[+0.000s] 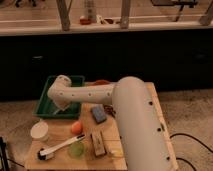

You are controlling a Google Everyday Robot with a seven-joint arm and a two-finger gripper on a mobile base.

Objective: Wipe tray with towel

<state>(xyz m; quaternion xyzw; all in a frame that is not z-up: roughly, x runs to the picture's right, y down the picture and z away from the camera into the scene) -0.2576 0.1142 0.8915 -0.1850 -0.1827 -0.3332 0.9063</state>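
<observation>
Your claw [62,106] sits low inside the green tray [75,79] on the worktop [59,131], at the pale towel [57,111]. You cannot tell whether it is gripping.
</observation>
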